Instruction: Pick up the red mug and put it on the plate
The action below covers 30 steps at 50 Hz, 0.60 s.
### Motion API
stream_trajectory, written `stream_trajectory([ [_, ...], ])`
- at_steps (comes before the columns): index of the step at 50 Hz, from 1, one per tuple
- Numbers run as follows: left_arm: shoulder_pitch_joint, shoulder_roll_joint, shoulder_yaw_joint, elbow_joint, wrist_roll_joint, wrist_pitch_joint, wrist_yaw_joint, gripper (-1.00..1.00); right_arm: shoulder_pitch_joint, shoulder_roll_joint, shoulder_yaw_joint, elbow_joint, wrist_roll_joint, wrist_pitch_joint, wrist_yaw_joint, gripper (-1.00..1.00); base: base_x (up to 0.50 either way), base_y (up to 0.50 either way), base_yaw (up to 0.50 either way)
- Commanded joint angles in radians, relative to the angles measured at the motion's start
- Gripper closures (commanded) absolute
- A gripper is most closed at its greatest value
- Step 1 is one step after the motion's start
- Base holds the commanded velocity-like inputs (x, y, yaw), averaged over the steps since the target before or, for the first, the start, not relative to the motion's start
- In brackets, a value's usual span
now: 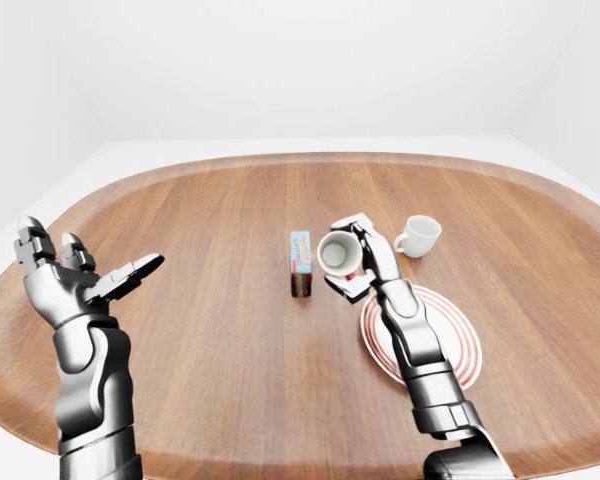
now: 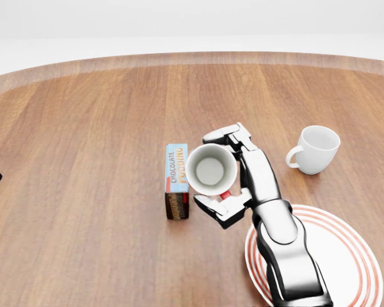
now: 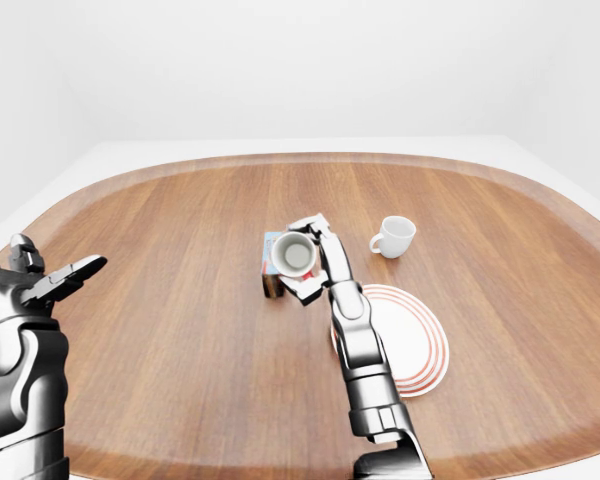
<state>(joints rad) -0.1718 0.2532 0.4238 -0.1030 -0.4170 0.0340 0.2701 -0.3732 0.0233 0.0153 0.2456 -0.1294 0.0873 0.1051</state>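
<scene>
Desk: large oval top of brown wood grain with a lighter raised rim, filling most of every view; white floor and walls beyond it.

Red mug: white inside, with only a sliver of red showing at its lower edge in the head view. It is tipped so the mouth faces the cameras, and it is held above the desk. In the head view it sits just right of the pudding box and to the upper left of the plate, not over the plate's surface.

Right hand: grey and black metal with three fingers, clenched around the red mug. One finger arches over the top of the mug and another finger lies under it. The forearm runs down to the bottom of the head view, crossing the left part of the plate.

Plate: round, white, with red concentric rings near the rim. It lies flat on the desk at the lower right of the head view, with nothing resting on it.

White ceramic cup: has a handle on its left side and stands upright on the desk, above the plate and well apart from the right hand.

Pudding box: narrow, light blue and brown, lettered "CHOCOLATE PUDDING". It lies on the desk near the centre.

Left hand: raised at the left of the left-eye view, fingers spread and released, grasping nothing, well apart from all items.
</scene>
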Motion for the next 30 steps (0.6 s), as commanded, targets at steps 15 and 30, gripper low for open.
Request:
stream_trajectory([
  [15,-0.002,0.001,-0.004,0.017,0.007,-0.013,-0.003,-1.0,-0.344,-0.548,-0.284,0.507,0.185,0.0,0.044,1.0,0.0,0.0,0.0],
  [30,0.0,0.001,-0.002,0.008,0.003,-0.004,-0.004,-1.0,-0.31,-0.571,-0.276,0.915,0.294,-0.009,0.214,1.0,0.0,0.0,0.0],
])
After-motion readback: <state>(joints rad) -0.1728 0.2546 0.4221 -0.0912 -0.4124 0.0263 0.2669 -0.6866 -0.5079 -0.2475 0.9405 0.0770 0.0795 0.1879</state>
